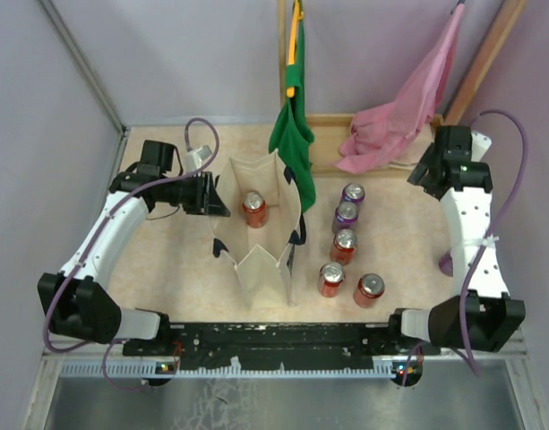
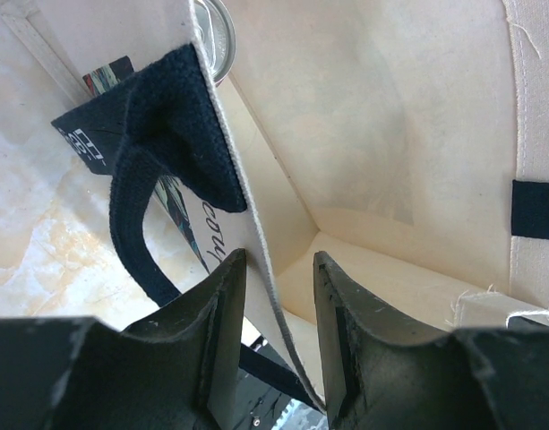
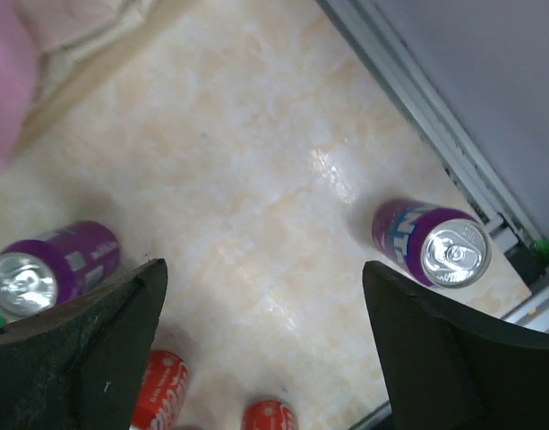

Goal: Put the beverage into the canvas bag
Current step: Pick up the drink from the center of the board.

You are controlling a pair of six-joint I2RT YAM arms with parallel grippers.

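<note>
Cream canvas is filling the centre of the top view: the canvas bag (image 1: 265, 269) is standing open on the table (image 1: 167, 260) with one red can (image 1: 254, 209) already sitting inside, so the placing is looking done for that can. Your left pincer (image 2: 278, 260) is straddling the bag's left wall, jaws slightly apart. Your right pincer (image 3: 263, 269) is hanging wide apart at upper right, holding nothing, while the loose cans (image 1: 343, 245) are waiting right of the bag.
</note>
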